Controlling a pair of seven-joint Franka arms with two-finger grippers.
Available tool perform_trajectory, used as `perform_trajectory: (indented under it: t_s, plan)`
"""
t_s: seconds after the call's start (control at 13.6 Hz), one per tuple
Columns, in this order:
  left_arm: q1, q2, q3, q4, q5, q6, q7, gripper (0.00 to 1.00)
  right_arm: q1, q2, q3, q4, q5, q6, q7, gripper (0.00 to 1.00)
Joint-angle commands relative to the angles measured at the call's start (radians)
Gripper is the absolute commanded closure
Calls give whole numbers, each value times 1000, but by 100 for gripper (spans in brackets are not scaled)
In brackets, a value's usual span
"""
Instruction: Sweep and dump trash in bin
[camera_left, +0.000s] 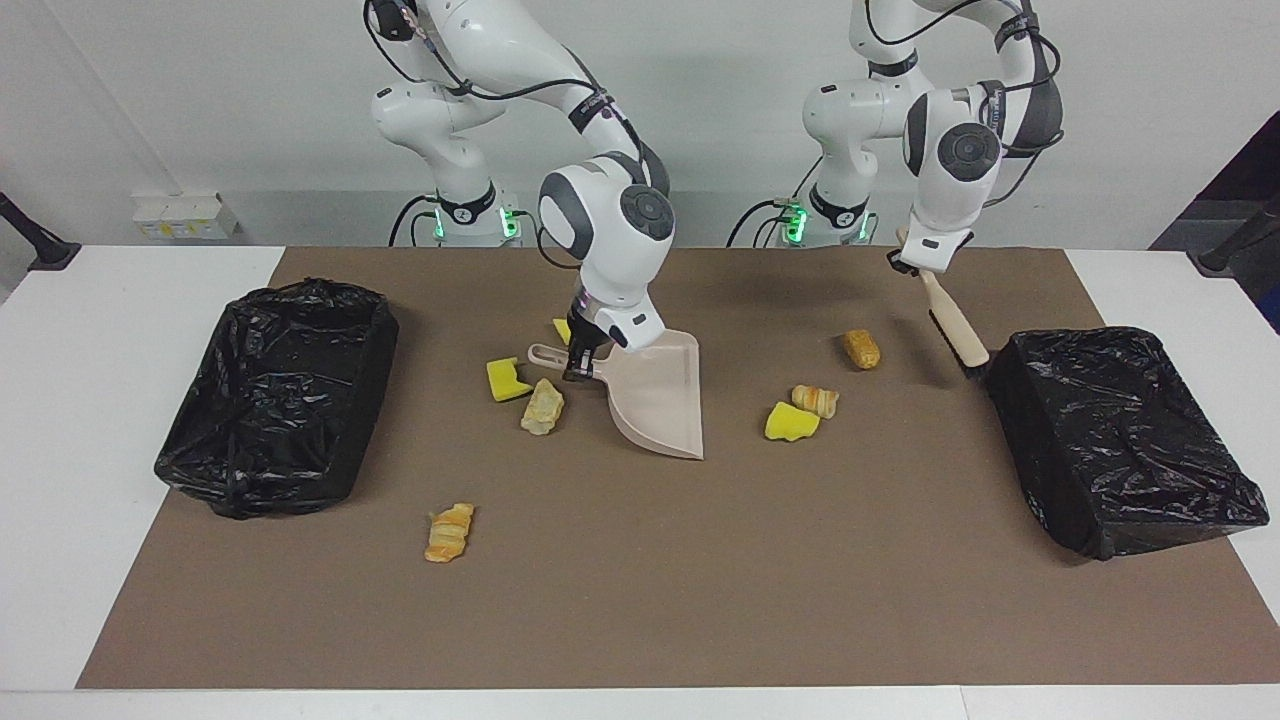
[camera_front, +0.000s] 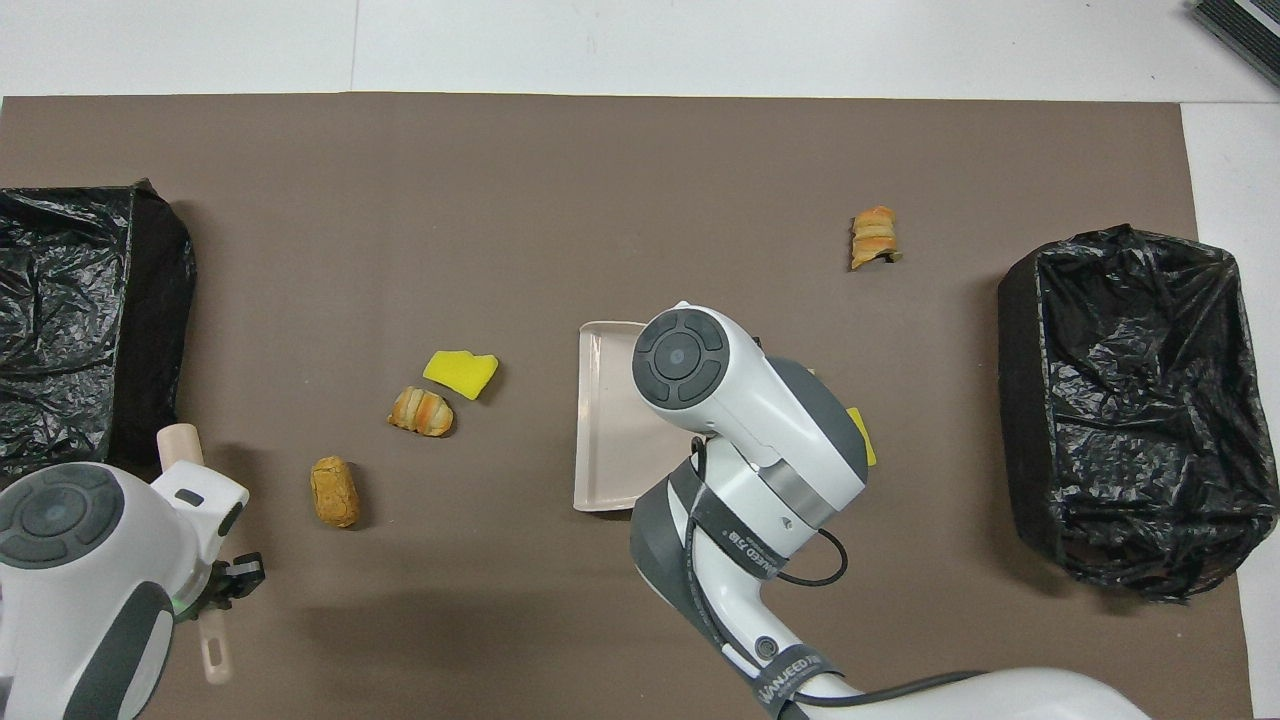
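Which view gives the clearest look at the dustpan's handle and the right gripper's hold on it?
The facing view: the dustpan shows whole, its handle pointing toward the right arm's end, with the right gripper closed on it. In the overhead view, the right arm covers the handle and gripper, leaving only the pan's open tray end visible.
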Motion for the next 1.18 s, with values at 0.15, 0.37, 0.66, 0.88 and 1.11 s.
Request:
perform_trajectory:
  t_s: [0.15,0.37,0.66,0.88,1.11]
  plan:
    - [-97,47,-10,-46,-170,108,-211,100,-4,-12,7,-27,-2,29,-31,100]
    - [-145,180,-35,8,-184,249,-274,100,-4,-11,7,-27,-2,36,-31,100]
    - [-144,363,-83,173,-189,295,-233,100,-4,-11,7,-25,-2,44,-30,100]
    - [-142,383,-145,214,-191,303,-27,100,-2,-11,7,-25,-2,43,-22,100]
    - [-144,380,-190,214,-191,306,164,100,-2,-11,7,-27,0,44,-19,100]
